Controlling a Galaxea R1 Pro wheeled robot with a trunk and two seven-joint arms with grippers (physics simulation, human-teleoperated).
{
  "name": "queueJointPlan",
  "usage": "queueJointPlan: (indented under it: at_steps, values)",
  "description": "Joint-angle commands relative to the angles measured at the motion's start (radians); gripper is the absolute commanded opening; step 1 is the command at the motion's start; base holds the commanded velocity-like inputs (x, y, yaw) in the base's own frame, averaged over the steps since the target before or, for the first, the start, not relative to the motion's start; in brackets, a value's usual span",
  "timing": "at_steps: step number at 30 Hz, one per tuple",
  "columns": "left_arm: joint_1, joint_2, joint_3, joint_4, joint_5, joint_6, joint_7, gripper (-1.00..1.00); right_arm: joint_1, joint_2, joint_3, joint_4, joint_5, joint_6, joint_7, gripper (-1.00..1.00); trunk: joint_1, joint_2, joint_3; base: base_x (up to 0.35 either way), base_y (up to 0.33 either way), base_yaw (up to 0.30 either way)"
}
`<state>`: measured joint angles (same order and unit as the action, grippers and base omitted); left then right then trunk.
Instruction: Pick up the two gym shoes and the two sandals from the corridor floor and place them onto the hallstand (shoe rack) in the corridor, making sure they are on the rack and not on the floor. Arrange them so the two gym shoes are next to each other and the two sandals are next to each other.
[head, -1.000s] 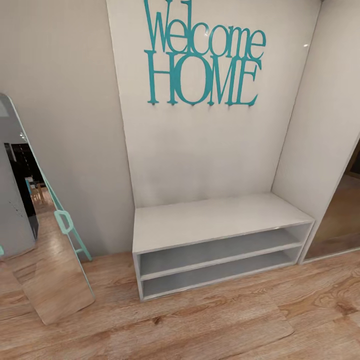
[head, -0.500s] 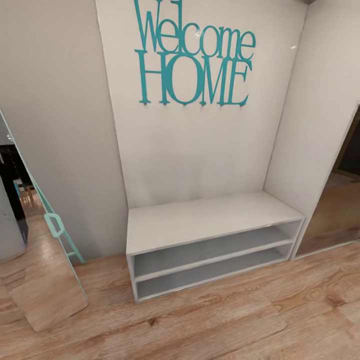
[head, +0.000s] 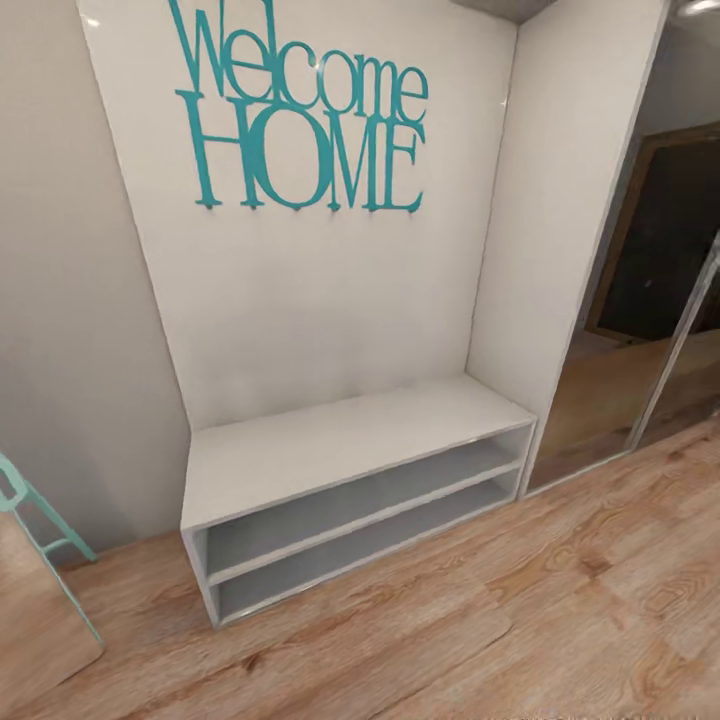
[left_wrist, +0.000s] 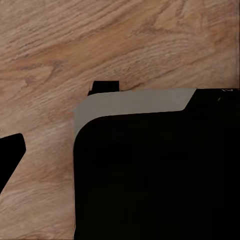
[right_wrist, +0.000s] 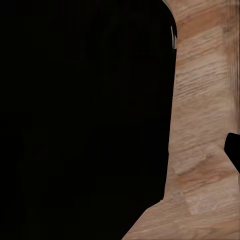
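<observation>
The gym shoes and the sandals are out of view; the hallstand is in view. The corridor floor (head: 470, 640) is light brown wood planks running across the front of the head view. In the left wrist view the same floor (left_wrist: 100, 40) lies under a large black robot body (left_wrist: 160, 175) with a grey edge, and a dark tip (left_wrist: 9, 159) pokes in at the side. In the right wrist view a black mass (right_wrist: 85, 120) covers most of the picture beside a strip of floor (right_wrist: 200, 125), with a small dark tip (right_wrist: 233, 150) at the edge. Neither tip shows how the jaws stand.
The hallstand, a light grey low bench unit (head: 340, 450) with two open shelves, stands against the wall under teal "Welcome HOME" lettering (head: 300, 130). A leaning mirror with a teal frame (head: 40, 540) is at the far left. A mirrored sliding door (head: 640, 300) is at the right.
The camera has swung to the right. The bench unit and lettering sit further left in the picture, the leaning mirror is nearly out of frame, and more of the sliding door shows.
</observation>
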<state>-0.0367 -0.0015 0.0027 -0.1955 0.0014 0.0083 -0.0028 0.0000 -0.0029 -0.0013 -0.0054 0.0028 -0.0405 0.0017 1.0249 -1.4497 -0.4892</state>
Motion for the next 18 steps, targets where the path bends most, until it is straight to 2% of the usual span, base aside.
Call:
queueJointPlan:
  at_steps: [1,11,14,18]
  values:
    - [0.000,0.000,0.000,-0.001,0.000,0.001,0.000,1.00,0.000,0.000,0.000,-0.001,0.000,-0.002,0.000,1.00,0.000,0.000,-0.001,0.131,-0.264,-0.299]
    - [0.000,0.000,0.000,-0.001,0.000,0.001,0.000,1.00,0.000,0.000,0.000,-0.001,0.000,-0.002,0.001,1.00,0.000,0.000,-0.001,0.128,-0.271,-0.272]
    - [0.000,0.000,0.000,-0.001,0.000,0.001,0.000,1.00,0.000,0.000,0.000,-0.001,0.000,-0.002,0.001,1.00,0.000,0.000,-0.001,0.042,-0.225,-0.146]
    - [0.000,0.000,0.000,-0.001,0.000,0.001,0.001,1.00,0.000,0.000,0.000,-0.001,0.000,-0.012,0.000,1.00,0.000,0.000,-0.001,0.012,-0.075,-0.041]
